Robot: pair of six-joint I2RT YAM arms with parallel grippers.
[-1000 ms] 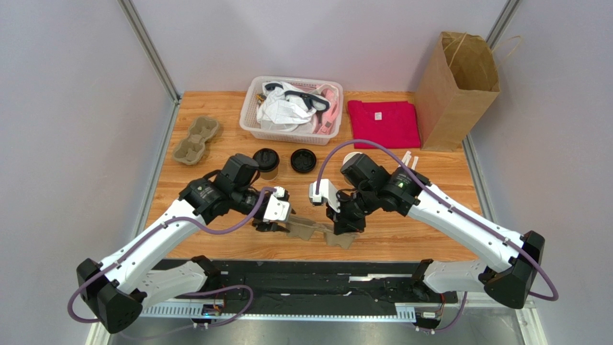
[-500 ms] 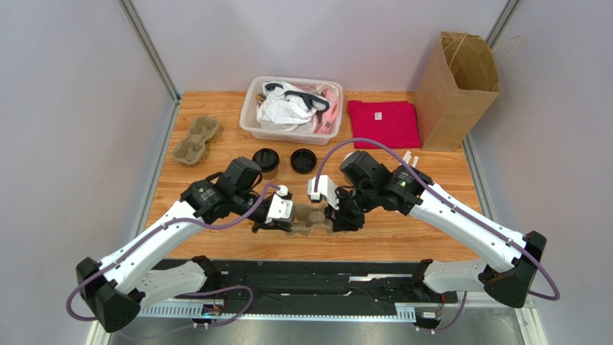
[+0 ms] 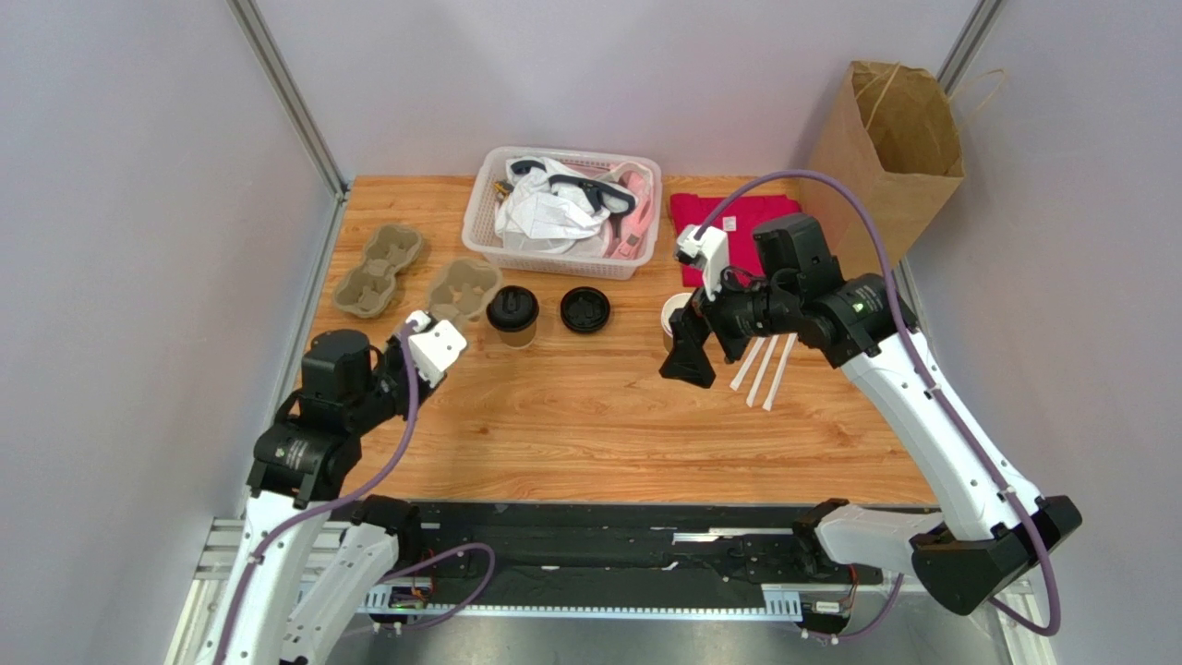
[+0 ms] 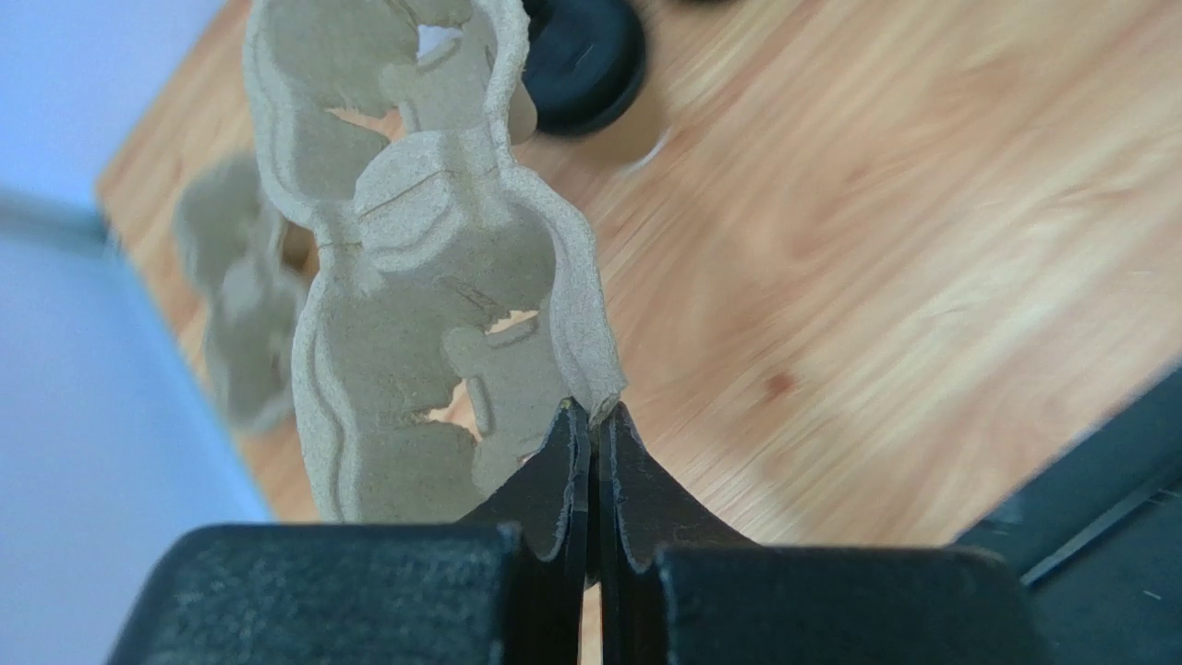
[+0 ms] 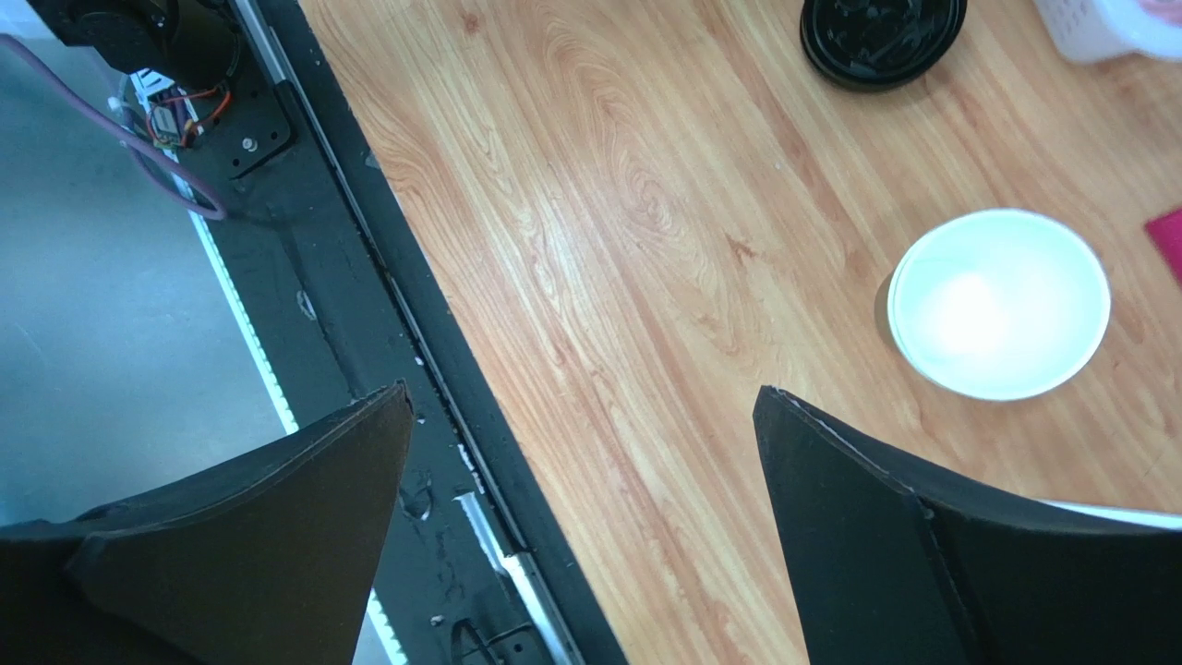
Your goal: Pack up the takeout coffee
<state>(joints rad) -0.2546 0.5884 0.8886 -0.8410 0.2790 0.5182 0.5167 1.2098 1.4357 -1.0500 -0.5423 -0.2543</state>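
takeout coffee (image 3: pixel 514 313) | just beside left hand (image 3: pixel 439 327) | pulp tray (image 3: pixel 462 288) clamped

My left arm (image 3: pixel 308 450) is folded in over its base at the left edge, with the wrist angled toward the far side. The left gripper (image 4: pixel 594 423) is pinched tight on the rim of the pulp cup tray (image 4: pixel 416 277). My right arm (image 3: pixel 923 402) reaches far out with the wrist tipped down, and the right gripper (image 5: pixel 583 395) is spread wide and empty.
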